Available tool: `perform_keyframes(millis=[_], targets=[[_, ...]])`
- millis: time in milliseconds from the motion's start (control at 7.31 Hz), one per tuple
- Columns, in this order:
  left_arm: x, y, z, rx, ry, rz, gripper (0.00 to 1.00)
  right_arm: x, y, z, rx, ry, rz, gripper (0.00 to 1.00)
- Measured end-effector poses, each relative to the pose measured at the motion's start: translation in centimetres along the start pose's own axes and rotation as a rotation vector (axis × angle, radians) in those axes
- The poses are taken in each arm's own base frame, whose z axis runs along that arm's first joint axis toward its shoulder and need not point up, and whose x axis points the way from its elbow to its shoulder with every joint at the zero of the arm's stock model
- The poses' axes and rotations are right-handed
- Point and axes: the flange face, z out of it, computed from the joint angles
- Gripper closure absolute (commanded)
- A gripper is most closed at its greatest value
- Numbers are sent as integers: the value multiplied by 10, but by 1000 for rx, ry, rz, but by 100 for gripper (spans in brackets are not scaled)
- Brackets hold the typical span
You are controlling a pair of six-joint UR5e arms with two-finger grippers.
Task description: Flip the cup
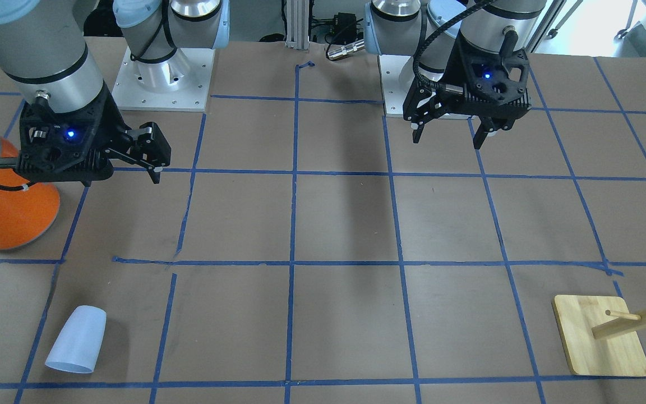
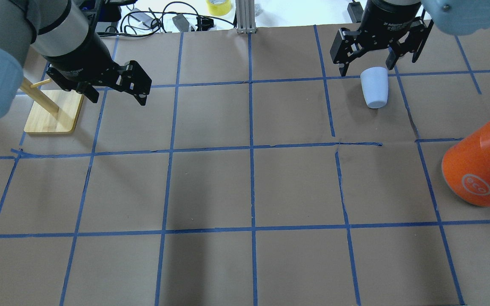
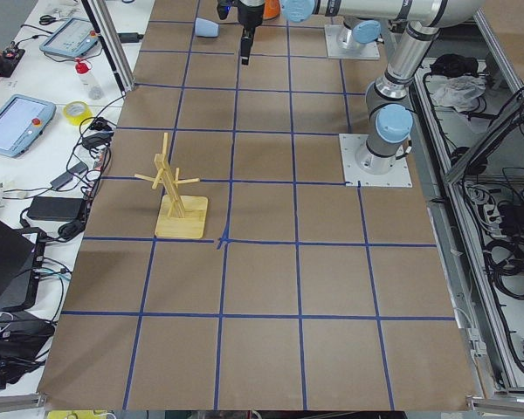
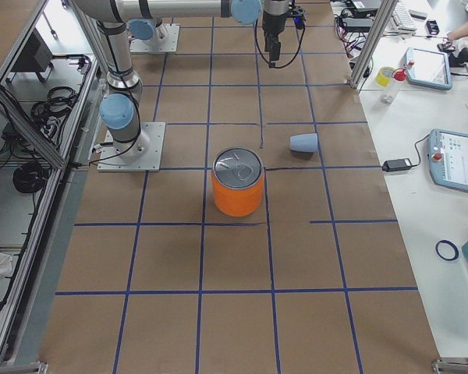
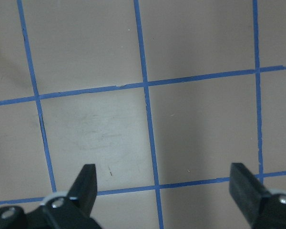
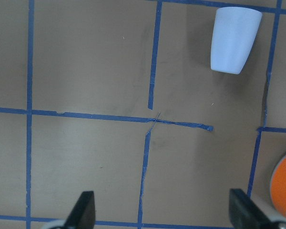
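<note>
The cup (image 2: 375,87) is a small pale blue-white tumbler lying on its side on the brown paper, wide end toward the operators' side. It also shows in the front view (image 1: 76,339), the right side view (image 4: 304,142) and the right wrist view (image 6: 233,38). My right gripper (image 2: 367,63) hangs open and empty well above the table, on the robot's side of the cup and apart from it; the front view (image 1: 121,177) and its wrist view (image 6: 161,195) show its fingers spread. My left gripper (image 2: 117,95) is open and empty, high over bare paper (image 1: 446,140) (image 5: 162,169).
A big orange can (image 2: 479,170) with a silver top stands at my right, near the right gripper in the front view (image 1: 9,207). A wooden peg stand (image 2: 53,112) sits on my left side (image 1: 598,336). Blue tape lines grid the table. Cables lie beyond the far edge.
</note>
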Motion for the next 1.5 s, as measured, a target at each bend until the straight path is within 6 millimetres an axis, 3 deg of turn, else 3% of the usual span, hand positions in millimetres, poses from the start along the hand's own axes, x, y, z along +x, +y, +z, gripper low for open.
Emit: perform_keyframes(millis=[1504], targets=[[0,0,0,2,1,0,0,1,4,-1,-13,12,0,0]])
